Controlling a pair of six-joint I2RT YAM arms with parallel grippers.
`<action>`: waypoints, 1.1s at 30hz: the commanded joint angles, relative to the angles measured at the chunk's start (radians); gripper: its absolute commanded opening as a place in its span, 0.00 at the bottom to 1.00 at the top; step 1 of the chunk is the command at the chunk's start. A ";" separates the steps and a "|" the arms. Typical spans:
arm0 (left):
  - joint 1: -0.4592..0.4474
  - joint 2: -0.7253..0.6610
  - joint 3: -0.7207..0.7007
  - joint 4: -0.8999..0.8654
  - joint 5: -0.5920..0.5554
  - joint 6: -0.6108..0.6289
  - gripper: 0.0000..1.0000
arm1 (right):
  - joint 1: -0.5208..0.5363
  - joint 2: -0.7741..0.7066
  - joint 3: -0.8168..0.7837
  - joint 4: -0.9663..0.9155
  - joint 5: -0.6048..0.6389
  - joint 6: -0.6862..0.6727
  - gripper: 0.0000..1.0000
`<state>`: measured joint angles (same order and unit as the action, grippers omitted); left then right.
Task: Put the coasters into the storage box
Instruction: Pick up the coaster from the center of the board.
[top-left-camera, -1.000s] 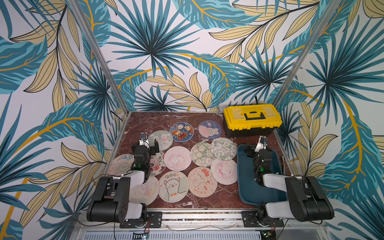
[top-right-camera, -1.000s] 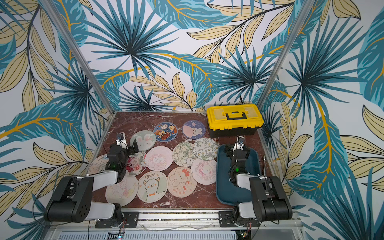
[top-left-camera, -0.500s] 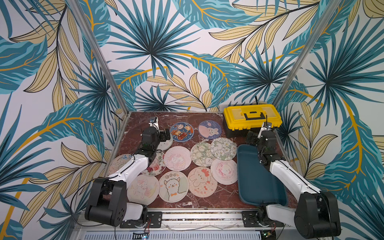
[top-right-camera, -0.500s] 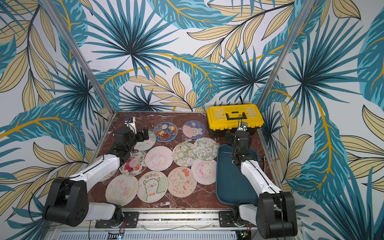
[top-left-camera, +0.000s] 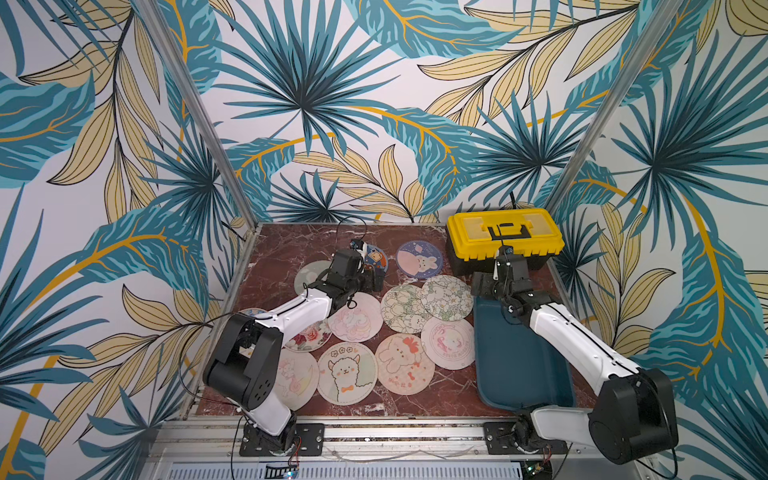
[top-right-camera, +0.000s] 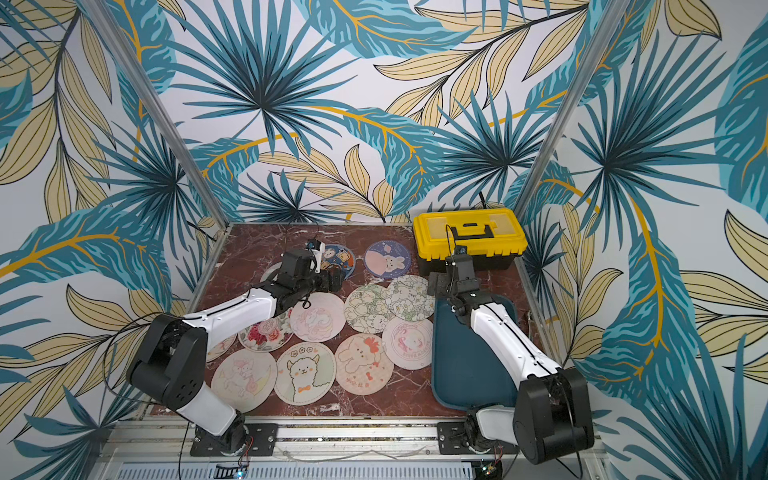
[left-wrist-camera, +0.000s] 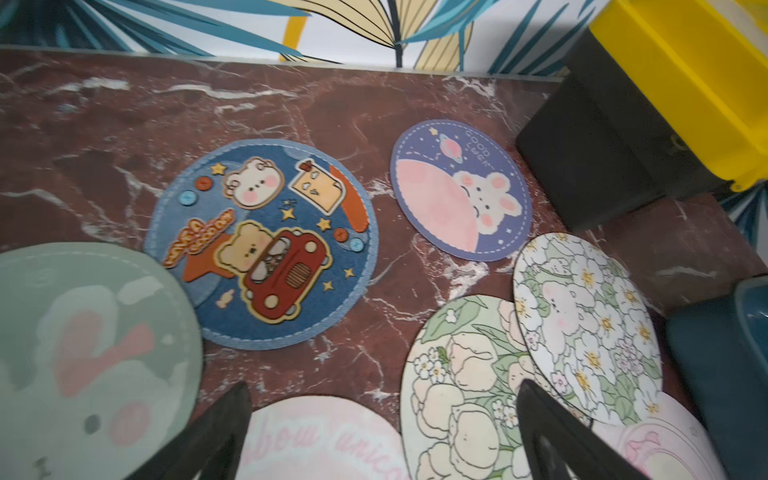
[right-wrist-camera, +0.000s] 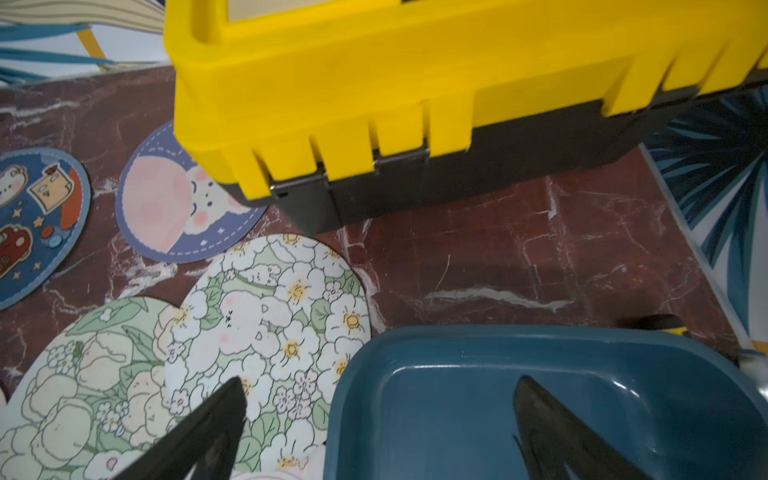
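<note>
- Across the red marble table (top-left-camera: 286, 257): counted about a dozen coasters (top-left-camera: 347, 374) lying flat in a loose cluster, several edges overlapping. All are on the table and outside the storage box.
- Located the storage box (top-left-camera: 515, 365) on the table's right side, running toward the near edge, just beside the pink coasters. Interior seen in both top views.
- Noted a yellow-lidded toolbox (top-left-camera: 503, 232) at the far right corner, beyond the box, lid down.
- Found the left hand (top-left-camera: 372, 279) released, jaws spread wide, gripping nothing. Placed it well above the table among the mint-green coaster (left-wrist-camera: 83, 332), the blue bear-and-car coaster (left-wrist-camera: 262, 249) and the pink unicorn coaster (left-wrist-camera: 320, 440).
- Found the right hand (top-left-camera: 482, 284) released too, jaws spread wide, gripping nothing. Placed it above the box's far corner on the coaster side. From the right wrist view: one finger (right-wrist-camera: 208, 424) over the white-flower coaster (right-wrist-camera: 270, 316), its partner over the box interior.
- Neither hand touches what lies beneath.
</note>
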<state>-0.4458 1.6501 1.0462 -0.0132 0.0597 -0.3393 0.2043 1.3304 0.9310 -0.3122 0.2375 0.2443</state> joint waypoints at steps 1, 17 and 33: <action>-0.034 0.047 0.077 -0.019 0.056 -0.043 1.00 | 0.044 0.041 0.038 -0.089 -0.012 0.021 0.99; -0.108 0.248 0.245 -0.217 0.046 -0.060 1.00 | 0.258 0.310 0.257 -0.166 0.021 -0.034 0.95; -0.108 0.321 0.282 -0.340 -0.022 -0.050 1.00 | 0.291 0.503 0.317 -0.135 -0.080 0.000 0.89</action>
<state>-0.5556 1.9587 1.2770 -0.3313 0.0589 -0.3965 0.4908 1.8072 1.2331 -0.4450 0.1783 0.2295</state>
